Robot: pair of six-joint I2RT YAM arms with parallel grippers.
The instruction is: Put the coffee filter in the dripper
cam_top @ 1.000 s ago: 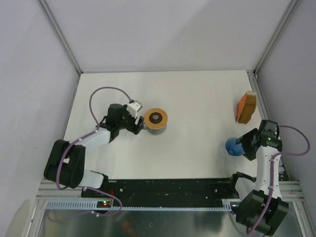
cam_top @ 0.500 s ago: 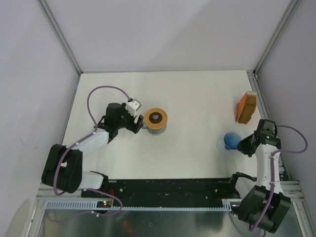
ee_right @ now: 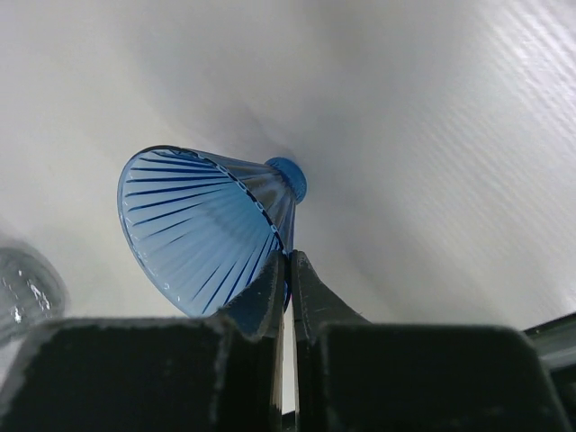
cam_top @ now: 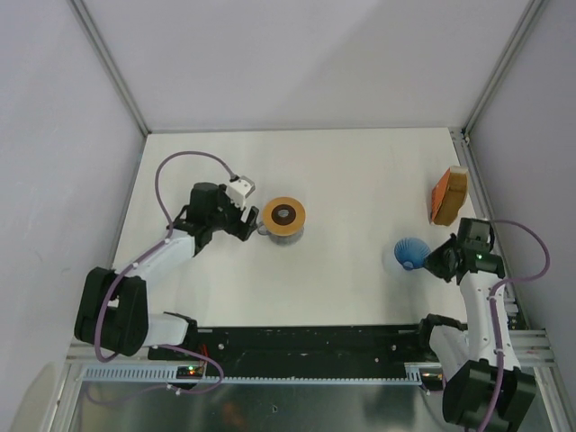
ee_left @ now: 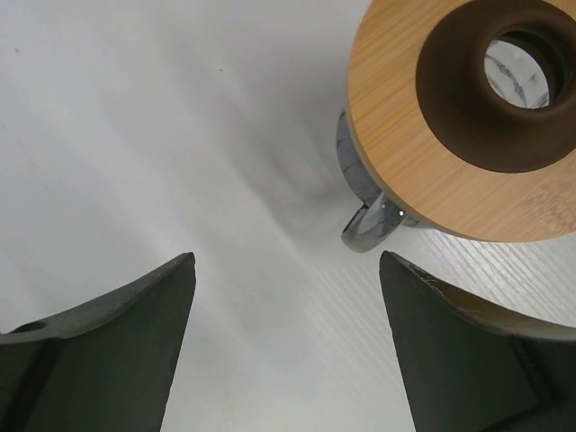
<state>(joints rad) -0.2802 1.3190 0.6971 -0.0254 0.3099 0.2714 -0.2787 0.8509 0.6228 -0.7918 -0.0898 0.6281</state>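
Now, on the right side, the dripper point(cam_top: 409, 252) is seen pinched at its rim by the right gripper point(cam_top: 432, 262). From the right wrist view the two dark fingers point(ee_right: 261, 301) are pressed almost together, with only the thin blue wall of the dripper point(ee_right: 202, 229) caught between them. The ribbed cone is tipped on its side, its wide mouth turned toward the camera and its small round foot pointed away. Whether it is lifted off the white table point(cam_top: 360, 171) or resting on it cannot be told.

Over by the right edge, the coffee filter point(cam_top: 449, 195) is found standing upright, a tan-orange fan, well apart from the dripper and untouched by either arm.

Across on the left, the left gripper point(cam_top: 255, 223) is held spread wide, nothing between its fingers point(ee_left: 117, 342). Just beyond them the glass jug point(ee_left: 364, 232) is seen, its clear handle turned toward the open gap. On top of the jug sits the round bamboo lid point(cam_top: 283, 215), with its dark centre ring and hole clear in the left wrist view. No contact between gripper and jug is shown.
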